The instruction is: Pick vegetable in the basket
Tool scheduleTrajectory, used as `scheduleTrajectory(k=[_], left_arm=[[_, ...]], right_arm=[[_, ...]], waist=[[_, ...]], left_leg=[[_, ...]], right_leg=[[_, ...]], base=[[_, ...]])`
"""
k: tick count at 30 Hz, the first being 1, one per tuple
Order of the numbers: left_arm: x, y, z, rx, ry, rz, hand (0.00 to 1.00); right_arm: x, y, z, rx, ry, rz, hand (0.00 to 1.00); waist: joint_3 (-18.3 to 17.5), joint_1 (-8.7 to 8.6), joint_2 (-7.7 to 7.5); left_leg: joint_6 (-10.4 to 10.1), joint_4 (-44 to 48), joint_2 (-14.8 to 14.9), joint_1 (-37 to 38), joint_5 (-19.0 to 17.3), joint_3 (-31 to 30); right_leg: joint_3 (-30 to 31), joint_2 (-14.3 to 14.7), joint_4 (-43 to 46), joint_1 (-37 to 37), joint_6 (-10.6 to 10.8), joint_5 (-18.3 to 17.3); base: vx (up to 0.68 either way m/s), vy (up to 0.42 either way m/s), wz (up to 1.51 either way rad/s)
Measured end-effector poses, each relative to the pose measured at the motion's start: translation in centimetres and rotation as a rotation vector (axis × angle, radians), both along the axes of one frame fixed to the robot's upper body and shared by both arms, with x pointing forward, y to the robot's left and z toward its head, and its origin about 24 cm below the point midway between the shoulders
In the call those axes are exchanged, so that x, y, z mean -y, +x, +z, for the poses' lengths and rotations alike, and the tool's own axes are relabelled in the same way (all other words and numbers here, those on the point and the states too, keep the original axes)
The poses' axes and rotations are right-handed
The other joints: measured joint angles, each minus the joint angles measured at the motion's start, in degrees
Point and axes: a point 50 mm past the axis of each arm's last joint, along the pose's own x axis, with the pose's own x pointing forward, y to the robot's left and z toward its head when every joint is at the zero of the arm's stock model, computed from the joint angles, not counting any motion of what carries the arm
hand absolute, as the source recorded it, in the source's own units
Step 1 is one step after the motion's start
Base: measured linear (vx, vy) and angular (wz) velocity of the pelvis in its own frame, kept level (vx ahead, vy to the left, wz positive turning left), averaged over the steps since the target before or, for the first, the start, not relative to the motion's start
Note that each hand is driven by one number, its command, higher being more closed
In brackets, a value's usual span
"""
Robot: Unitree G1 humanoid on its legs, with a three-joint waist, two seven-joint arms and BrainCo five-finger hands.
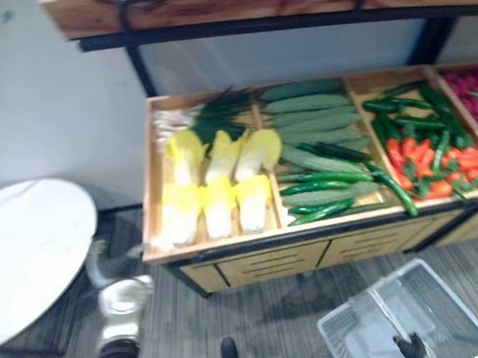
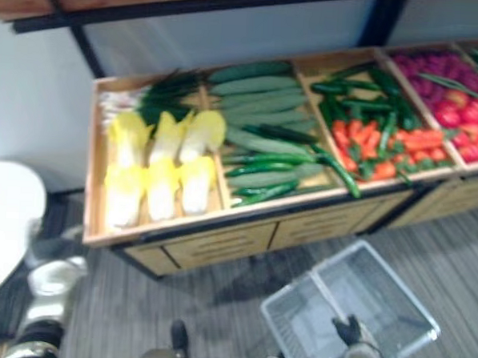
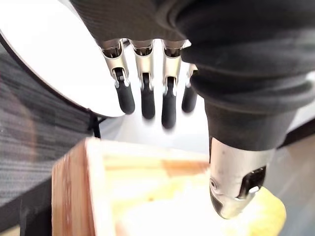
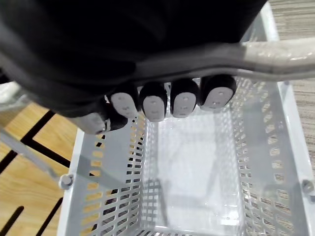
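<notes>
Hanging from a smooth grey handle [image 4: 280, 51] that the right hand [image 4: 170, 101] grips with curled fingers, the pale plastic basket [image 4: 118, 196] has slotted lattice walls. The left hand [image 3: 146, 86], fingers straight and loose, hovers by a corner of the wooden stand [image 1: 150, 198]. There, six leafy yellow cabbages [image 1: 219, 206] lie in two rows of three beside long green cucumbers [image 1: 314, 119].

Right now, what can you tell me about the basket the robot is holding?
The basket is pale grey plastic, rectangular, with slotted walls and a plain bottom. It is empty: no vegetable lies in it. Its handle stands up, and the right hand has its fingers curled round it. It sits low before the wooden stand, over striped grey floor.
</notes>
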Motion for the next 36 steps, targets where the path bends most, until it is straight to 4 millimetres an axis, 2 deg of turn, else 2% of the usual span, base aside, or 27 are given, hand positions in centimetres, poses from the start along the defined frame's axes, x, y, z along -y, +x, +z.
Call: scheduleTrajectory(k=[1,2,3,4,5,6,7,8,12,15,16,17,19,20,21,23,24,26,27,28,31,36], left_arm=[[-1.5,-2.4,-1.1,-0.058,0.010,0.157,0.00],[-1.9,-3.4,-1.5,-0.082,0.014,0.204,0.00],[-2.0,-4.6,-1.4,-0.092,0.035,0.241,0.00],[-1.4,-4.4,-0.6,-0.055,0.058,0.219,0.00],[0.8,-3.9,1.9,0.059,0.125,0.103,0.00],[2.1,-3.8,3.1,0.111,0.157,0.033,0.00],[4.7,-3.4,5.0,0.211,0.192,-0.106,0.00],[6.2,-3.2,5.6,0.250,0.187,-0.174,0.00],[11.9,-2.0,5.8,0.296,0.079,-0.404,0.00],[15.1,-2.1,5.8,0.282,0.070,-0.588,0.00],[15.6,-2.2,5.7,0.279,0.065,-0.614,0.00],[15.3,-2.2,5.1,0.253,0.097,-0.643,0.00],[9.6,-0.3,2.0,0.070,0.182,-0.471,0.00],[7.4,0.3,1.1,0.079,0.037,-0.318,0.00],[6.5,0.4,1.3,0.124,-0.031,-0.209,0.00],[8.6,1.0,2.2,0.188,-0.038,-0.296,0.00],[10.3,1.1,2.0,0.192,-0.060,-0.359,0.00],[11.7,1.2,1.5,0.185,-0.107,-0.388,0.00],[11.3,0.8,0.5,0.135,-0.100,-0.376,0.00],[9.9,0.5,-0.1,0.064,-0.055,-0.324,0.00],[7.1,-0.5,-0.5,-0.032,0.055,-0.175,0.00],[7.4,-0.6,-0.4,-0.021,0.081,-0.135,0.00]], right_arm=[[-0.4,-0.6,-0.2,0.027,0.008,-0.017,1.00],[-0.4,-1.0,-0.3,0.023,0.011,-0.023,1.00],[-0.7,-2.1,-0.9,-0.001,0.019,-0.048,1.00],[-0.7,-2.8,-1.2,-0.020,0.020,-0.068,1.00],[-0.5,-4.1,-1.6,-0.052,0.018,-0.108,1.00],[-0.4,-4.6,-1.7,-0.061,0.019,-0.127,1.00],[-0.1,-5.0,-1.8,-0.066,0.012,-0.154,1.00],[0.1,-5.1,-1.7,-0.068,0.007,-0.171,1.00],[0.1,-5.1,-1.7,-0.065,0.001,-0.174,1.00],[0.2,-5.2,-1.7,-0.061,-0.010,-0.179,1.00],[0.2,-5.3,-1.7,-0.061,-0.013,-0.181,1.00],[0.3,-5.3,-1.6,-0.056,-0.022,-0.185,1.00],[0.1,-5.0,-1.7,-0.061,-0.028,-0.155,1.00],[-0.3,-4.8,-1.7,-0.069,-0.019,-0.132,1.00],[-0.7,-4.6,-1.9,-0.080,-0.015,-0.106,1.00],[-1.2,-4.6,-2.0,-0.074,-0.005,-0.097,1.00],[-1.4,-4.5,-2.1,-0.073,-0.001,-0.094,1.00],[-1.9,-4.1,-2.2,-0.062,0.005,-0.090,1.00],[-2.0,-4.0,-2.2,-0.059,0.007,-0.089,1.00],[-2.0,-3.8,-2.1,-0.055,0.008,-0.089,1.00],[-2.0,-4.3,-2.2,-0.058,-0.006,-0.102,1.00],[-2.3,-4.0,-2.2,-0.050,-0.020,-0.073,1.00]], waist=[[0.1,-0.08,-0.68],[0.0,0.01,-0.73],[-0.2,0.24,-1.44],[-0.4,1.18,-1.71],[-0.8,2.64,-2.38],[-0.9,3.00,-2.52],[-0.9,3.00,-2.41],[-1.0,2.75,-2.03],[-1.6,2.55,-0.77],[-1.7,2.27,-0.73],[-1.7,2.20,-0.66],[-1.9,1.80,-0.35],[-2.2,1.66,0.06],[-2.1,1.27,-0.15],[-2.3,0.73,-0.73],[-2.5,0.88,-1.28],[-2.7,0.85,-2.00],[-2.8,0.59,-2.69],[-2.9,-0.17,-2.79],[-2.8,-0.75,-2.68],[-2.9,-0.55,-2.35],[-3.0,-0.57,-2.05]], left_leg=[[-0.6,0.0,0.8,0.4,-0.6,0.1],[-0.6,0.0,1.1,0.5,-0.6,0.1],[-0.7,0.3,1.5,0.3,-0.6,0.0],[-0.7,0.3,1.6,0.2,-0.6,-0.2],[-0.7,0.4,1.6,-0.3,-0.6,-0.5],[-0.7,0.3,1.5,-0.4,-0.6,-1.2],[-0.7,0.3,1.1,-0.6,-0.6,-2.3],[-0.7,0.3,0.9,-0.5,-0.6,-2.8],[-0.7,0.0,1.2,0.2,-0.6,-3.2],[-0.7,0.0,1.5,0.3,-0.5,-3.3],[-0.7,0.0,1.5,0.3,-0.5,-3.3],[-0.7,0.0,1.6,0.3,-0.6,-3.1],[-1.3,0.0,2.3,0.5,-1.0,-2.0],[-1.5,0.0,2.8,0.7,-1.0,-1.4],[-1.6,0.0,3.0,0.6,-0.9,-1.3],[-1.5,0.0,3.0,0.6,-0.8,-0.9],[-1.5,0.0,2.9,0.4,-0.8,-0.2],[-1.6,0.0,3.0,0.6,-0.9,0.2],[-1.7,0.0,3.0,0.7,-1.0,0.3],[-1.9,0.1,3.1,1.1,-1.1,0.6],[-2.0,0.3,3.3,1.6,-1.2,1.5],[-2.0,0.1,3.2,2.3,-1.2,1.6]], right_leg=[[0.1,0.8,-0.6,0.4,-0.2,-0.1],[0.1,1.1,-0.8,0.5,-0.3,-0.2],[-0.1,1.7,-0.7,0.4,-0.5,-0.2],[-0.5,1.7,-0.7,0.4,-0.6,-0.3],[-1.1,1.7,-0.7,0.5,-0.8,-0.4],[-1.4,1.6,-0.8,0.6,-0.9,-0.5],[-2.3,1.4,-0.8,1.2,-1.1,-0.7],[-2.7,1.3,-0.8,1.7,-1.2,-0.7],[-2.8,1.6,-0.9,2.6,-1.7,-1.1],[-2.8,1.9,-0.8,2.6,-2.2,-1.4],[-2.8,1.9,-0.8,2.6,-2.2,-1.4],[-2.5,1.9,-1.0,2.5,-2.2,-1.4],[-1.5,2.7,-1.3,2.1,-2.2,-1.5],[-1.1,3.1,-1.2,2.0,-2.3,-1.5],[-0.8,3.2,-1.0,1.6,-2.3,-1.5],[0.1,3.2,-0.8,0.9,-2.3,-1.5],[0.6,3.1,-0.8,0.3,-1.9,-1.2],[1.1,3.2,-0.9,0.2,-1.8,-1.1],[1.2,3.2,-1.1,0.4,-1.8,-1.1],[1.5,3.3,-1.1,0.4,-1.7,-1.1],[1.9,3.5,-1.4,0.7,-1.7,-1.1],[1.7,3.5,-2.2,1.8,-1.7,-1.1]], base=[[0.09,-0.059,-0.12],[0.11,-0.073,-0.05],[0.08,-0.041,0.08],[0.11,-0.038,0.16],[0.09,-0.020,0.19],[0.10,-0.017,0.34],[0.08,0.002,0.36],[0.08,0.012,0.35],[-0.01,-0.001,0.04],[-0.06,-0.010,-0.01],[-0.05,-0.002,-0.03],[-0.05,0.000,-0.10],[-0.05,-0.011,-0.20],[-0.03,-0.021,-0.21],[-0.02,-0.022,-0.24],[0.03,-0.005,-0.21],[0.05,0.006,-0.19],[0.07,-0.001,-0.16],[0.10,-0.008,-0.13],[0.09,-0.008,-0.14],[0.09,-0.012,-0.11],[0.04,-0.003,0.00]])
